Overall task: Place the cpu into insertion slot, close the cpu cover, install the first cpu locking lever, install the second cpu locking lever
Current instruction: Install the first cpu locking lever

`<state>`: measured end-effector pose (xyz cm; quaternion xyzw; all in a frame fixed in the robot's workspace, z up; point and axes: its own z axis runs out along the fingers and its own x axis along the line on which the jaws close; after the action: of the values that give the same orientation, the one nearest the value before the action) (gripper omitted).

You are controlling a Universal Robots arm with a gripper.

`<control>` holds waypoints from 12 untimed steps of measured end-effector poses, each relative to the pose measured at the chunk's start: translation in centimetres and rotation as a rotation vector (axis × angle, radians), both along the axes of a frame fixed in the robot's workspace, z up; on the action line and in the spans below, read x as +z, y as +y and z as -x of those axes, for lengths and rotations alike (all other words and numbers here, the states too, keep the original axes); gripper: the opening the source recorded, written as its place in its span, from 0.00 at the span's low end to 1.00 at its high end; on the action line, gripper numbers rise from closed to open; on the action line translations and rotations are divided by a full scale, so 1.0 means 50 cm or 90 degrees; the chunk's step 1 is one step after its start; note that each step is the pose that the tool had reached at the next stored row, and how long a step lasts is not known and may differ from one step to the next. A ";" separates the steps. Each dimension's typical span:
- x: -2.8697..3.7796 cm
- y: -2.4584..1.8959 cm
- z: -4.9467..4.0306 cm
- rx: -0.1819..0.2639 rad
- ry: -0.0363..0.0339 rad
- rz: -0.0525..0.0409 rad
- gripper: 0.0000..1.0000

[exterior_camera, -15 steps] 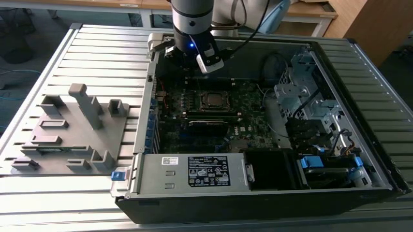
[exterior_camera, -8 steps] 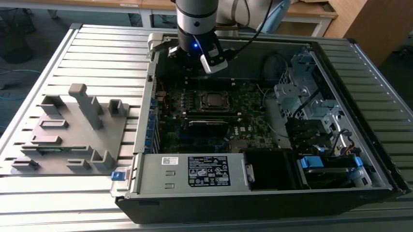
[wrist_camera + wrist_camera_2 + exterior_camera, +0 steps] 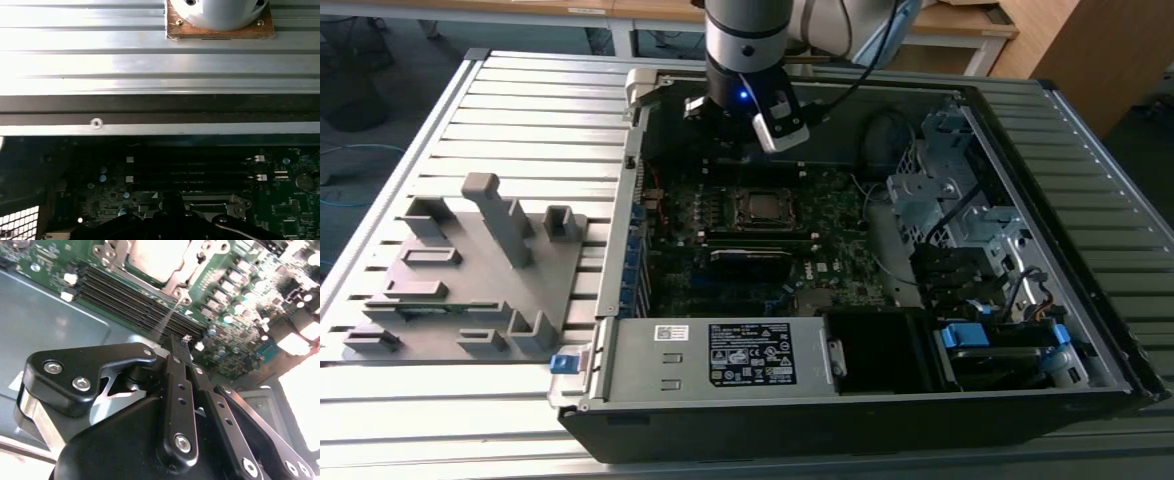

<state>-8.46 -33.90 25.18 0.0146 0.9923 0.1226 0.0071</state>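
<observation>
**ops:** surface and room?

**arm:** Slatted aluminium table (image 3: 520,110). An open black computer case (image 3: 854,430) lies on its side on it, with the dark green motherboard (image 3: 841,260) facing up. A grey moulded fixture (image 3: 467,270) sits on the table at the exterior view's left, just beside the case. Past the table there are wooden desks (image 3: 961,25), a wooden cabinet (image 3: 1107,50) and grey floor.

**ops:** where's the cpu?

**arm:** The cpu (image 3: 155,257) is seated in the insertion slot (image 3: 736,200), around mid-board. The cpu cover (image 3: 192,270) is down flat around it, and the pale metal top shows through the cut-out.

**ops:** orientation? long axis?

**arm:** It lies flat with the metal face up. It's square, so no long axis to report. Its edges run parallel to the long black memory slots (image 3: 135,302) just beside the socket, and square to the case walls in the exterior view.

**ops:** end effector?

**arm:** My end effector (image 3: 186,340) hangs over the board just beside the socket, by the memory slots. The fingers (image 3: 176,375) are drawn together, with no gap visible at the tips. A thin silvery rod (image 3: 167,317) slants up from the socket's corner toward my fingertips. It's blurred, so I can't tell whether I touch it or pinch it.

**ops:** anything else in the case?

**arm:** A grey power supply (image 3: 720,355) sits along the near wall, and a metal drive cage (image 3: 947,190) is at the exterior view's right
</observation>
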 end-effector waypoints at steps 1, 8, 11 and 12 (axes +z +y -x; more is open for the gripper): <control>0.000 0.0001 -0.005 0.000 0.0000 0.0000 0.10; 0.000 0.0002 -0.008 0.000 -0.0001 0.0000 0.10; -0.004 0.0001 -0.008 0.000 -0.0069 0.0000 0.10; -0.005 0.0001 -0.008 0.000 -0.0098 0.0001 0.10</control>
<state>-8.05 -33.90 24.91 0.0136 0.9922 0.1226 0.0147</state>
